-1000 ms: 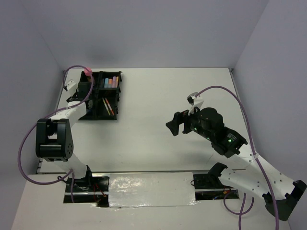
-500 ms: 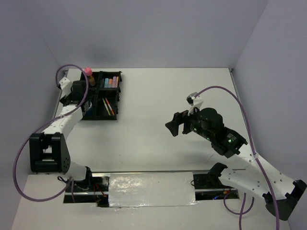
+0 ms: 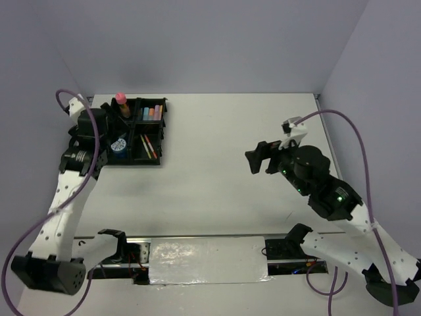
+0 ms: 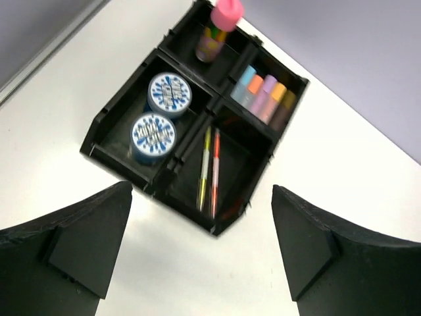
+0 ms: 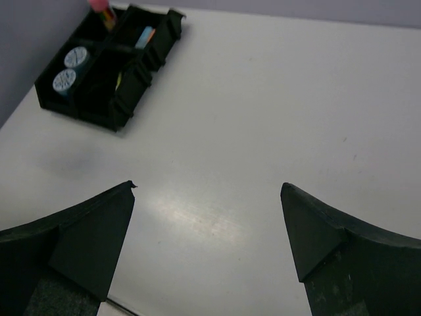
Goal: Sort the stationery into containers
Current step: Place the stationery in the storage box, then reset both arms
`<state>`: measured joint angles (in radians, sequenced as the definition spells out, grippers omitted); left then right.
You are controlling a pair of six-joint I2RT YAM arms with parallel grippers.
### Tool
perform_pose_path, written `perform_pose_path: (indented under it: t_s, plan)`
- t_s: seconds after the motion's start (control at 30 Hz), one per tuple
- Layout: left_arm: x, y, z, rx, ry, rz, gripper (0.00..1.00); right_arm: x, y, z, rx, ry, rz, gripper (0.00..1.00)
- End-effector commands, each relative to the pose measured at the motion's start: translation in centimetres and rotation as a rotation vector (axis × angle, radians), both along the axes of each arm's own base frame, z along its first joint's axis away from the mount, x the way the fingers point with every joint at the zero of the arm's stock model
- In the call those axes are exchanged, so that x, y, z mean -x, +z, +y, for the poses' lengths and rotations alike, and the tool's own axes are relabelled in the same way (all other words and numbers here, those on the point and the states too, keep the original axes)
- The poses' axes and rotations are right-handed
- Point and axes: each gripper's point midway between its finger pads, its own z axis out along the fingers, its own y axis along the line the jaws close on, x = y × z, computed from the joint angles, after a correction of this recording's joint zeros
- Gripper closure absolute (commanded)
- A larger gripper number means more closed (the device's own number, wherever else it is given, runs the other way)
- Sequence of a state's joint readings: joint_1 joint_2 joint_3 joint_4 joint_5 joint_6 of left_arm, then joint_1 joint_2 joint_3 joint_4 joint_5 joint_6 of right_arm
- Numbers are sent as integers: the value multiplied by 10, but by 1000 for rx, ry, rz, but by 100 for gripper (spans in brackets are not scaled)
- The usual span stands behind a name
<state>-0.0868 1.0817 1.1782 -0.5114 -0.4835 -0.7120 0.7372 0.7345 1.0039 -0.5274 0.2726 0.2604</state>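
Note:
The black four-compartment tray (image 3: 160,135) stands at the far left of the table. In the left wrist view the tray (image 4: 105,128) holds two blue-patterned tins (image 4: 169,93), an upright pink-capped tube (image 4: 220,26), several pastel markers (image 4: 266,95), and a yellow-green and an orange pen (image 4: 209,168). My left gripper (image 3: 99,131) is open and empty, raised just left of the tray; in its own view the left gripper (image 4: 201,187) frames the tray's near corner. My right gripper (image 3: 258,158) is open and empty over the right half of the table, far from the tray (image 5: 125,92); its own view shows the right gripper (image 5: 208,185) above bare table.
Grey walls close the table on the left, back and right. A shiny silver strip (image 3: 207,260) lies along the near edge between the arm bases. Purple cables (image 3: 358,141) loop from both arms.
My left gripper has drawn back from the pink-capped tube, upward, leaving it standing in the tray. My right gripper has moved right and a little farther away.

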Motion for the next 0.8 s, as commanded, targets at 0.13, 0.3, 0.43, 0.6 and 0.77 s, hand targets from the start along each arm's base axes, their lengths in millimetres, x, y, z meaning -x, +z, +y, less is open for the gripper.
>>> perform_pose_path:
  t_s: [0.13, 0.3, 0.43, 0.6, 0.77]
  plan:
    - [78, 17, 4, -150, -115, 21, 0, 29, 62, -72, 6, -187, -97, 0]
    - [117, -8, 20, -202, -67, 33, 1, 54, 66, -99, 5, -199, -114, 0]
    - [133, -4, 1, -181, -175, -69, 1, 72, 68, -111, -29, -174, -172, 0]
    - [173, 31, 2, -154, -181, -334, 1, 85, 56, -119, -77, -158, -213, 0]
    - [215, 45, 11, -127, -149, -452, 1, 85, 44, -124, -46, -188, -160, 0]
